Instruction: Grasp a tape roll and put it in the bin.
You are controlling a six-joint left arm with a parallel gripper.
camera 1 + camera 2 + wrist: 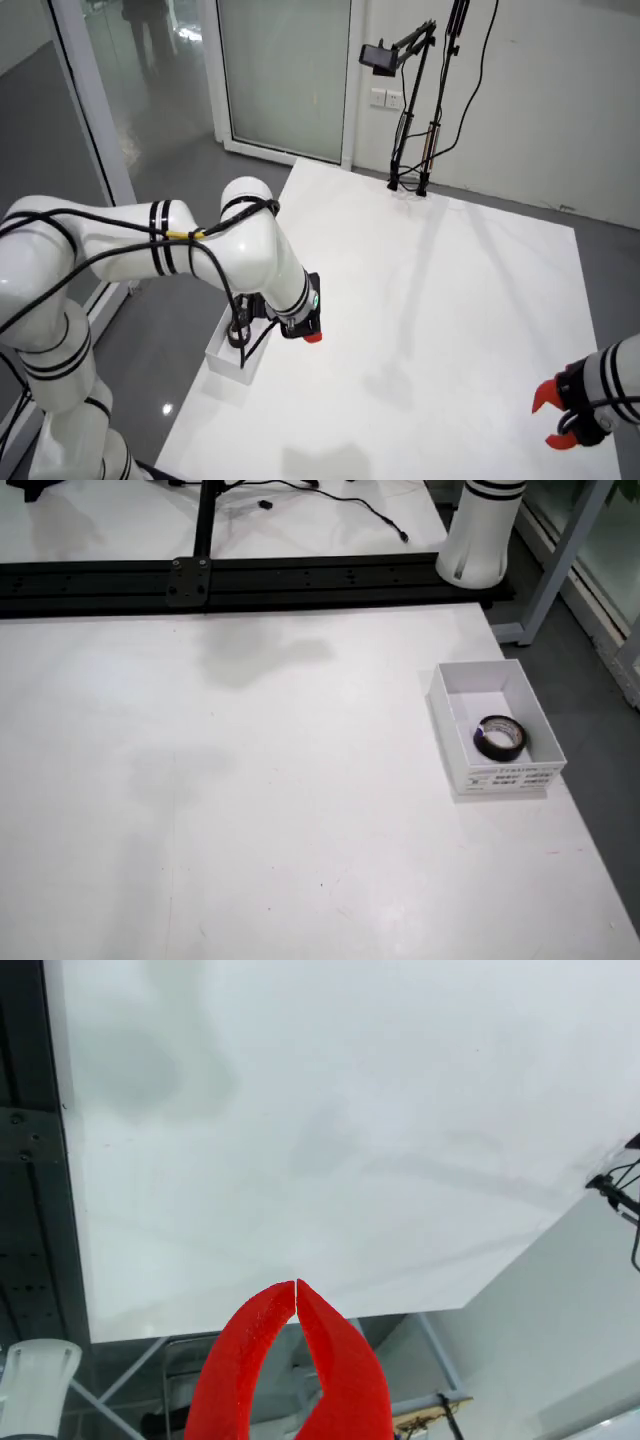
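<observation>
— What are the red fingers (297,1290) doing?
— Tips pressed together, nothing between them, above the white table (330,1140).
— And the tape roll (499,737)?
— Flat inside the white bin (455,730) at the table's edge.
— Any writing?
— A label on the bin's front wall, too small to read.
</observation>
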